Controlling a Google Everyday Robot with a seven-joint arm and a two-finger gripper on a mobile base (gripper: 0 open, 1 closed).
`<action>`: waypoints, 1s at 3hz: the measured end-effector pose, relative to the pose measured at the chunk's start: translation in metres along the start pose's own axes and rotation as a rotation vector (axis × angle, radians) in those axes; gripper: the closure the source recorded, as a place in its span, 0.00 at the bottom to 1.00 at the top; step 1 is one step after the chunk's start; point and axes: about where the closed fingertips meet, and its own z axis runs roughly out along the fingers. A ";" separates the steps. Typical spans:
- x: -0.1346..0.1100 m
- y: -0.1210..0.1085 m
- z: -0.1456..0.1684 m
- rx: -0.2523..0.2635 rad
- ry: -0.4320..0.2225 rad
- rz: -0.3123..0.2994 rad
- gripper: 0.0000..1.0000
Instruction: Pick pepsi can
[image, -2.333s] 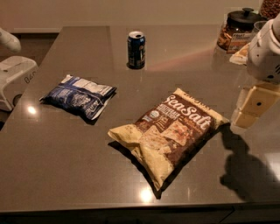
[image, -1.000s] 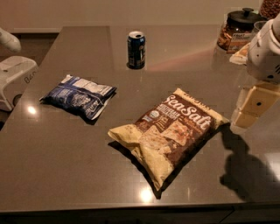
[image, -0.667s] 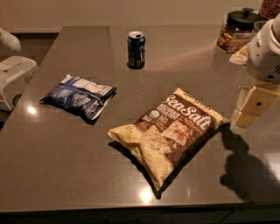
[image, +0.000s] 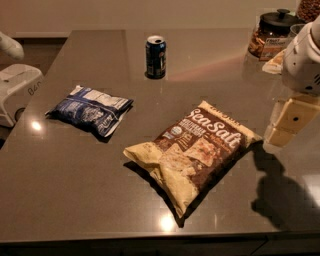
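Observation:
The pepsi can (image: 156, 56) is a small dark blue can with a silver top. It stands upright at the far middle of the dark table (image: 75, 200). My gripper (image: 290, 120) is at the right edge of the view, cream-coloured, hanging over the table's right side. It is far from the can, to the can's right and nearer to the camera. Nothing is in it.
A brown and yellow Sea Salt chip bag (image: 197, 150) lies in the middle, between the gripper and the can. A flat blue-and-white snack bag (image: 90, 110) lies at the left. A black-lidded glass jar (image: 272, 32) stands at the back right. A white object (image: 15, 90) sits beyond the left edge.

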 end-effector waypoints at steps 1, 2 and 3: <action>0.000 0.000 0.000 0.000 0.000 0.000 0.00; 0.000 0.000 0.000 0.000 0.000 0.000 0.00; 0.000 0.000 0.000 0.000 0.000 0.000 0.00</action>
